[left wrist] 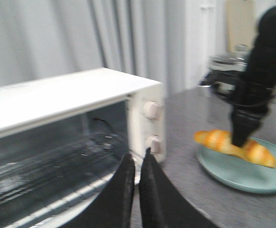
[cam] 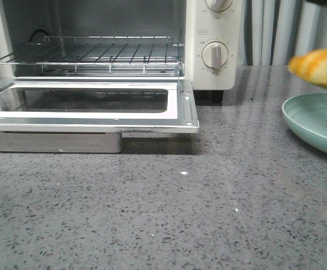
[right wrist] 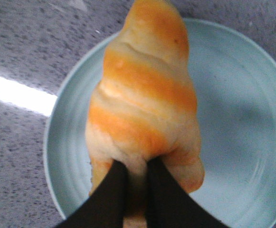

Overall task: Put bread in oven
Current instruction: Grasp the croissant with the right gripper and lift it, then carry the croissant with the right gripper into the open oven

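The golden-orange striped bread (cam: 321, 67) hangs just above the mint-green plate (cam: 315, 126) at the far right of the front view. My right gripper (right wrist: 135, 168) is shut on the bread (right wrist: 145, 99), pinching its middle; from the left wrist camera I see that black arm (left wrist: 259, 71) gripping the bread (left wrist: 218, 141) over the plate (left wrist: 244, 173). The cream-white oven (cam: 211, 45) stands at the back left with its glass door (cam: 90, 107) folded down flat and its wire rack (cam: 90, 56) bare. My left gripper (left wrist: 138, 159) is shut on nothing, near the oven (left wrist: 71, 95).
The open door juts toward the front over the grey speckled counter (cam: 169, 219). Two round dials (cam: 215, 55) sit on the oven's right side. Pale curtains (cam: 276, 31) hang behind. A dark pot-like object (left wrist: 225, 64) stands far back.
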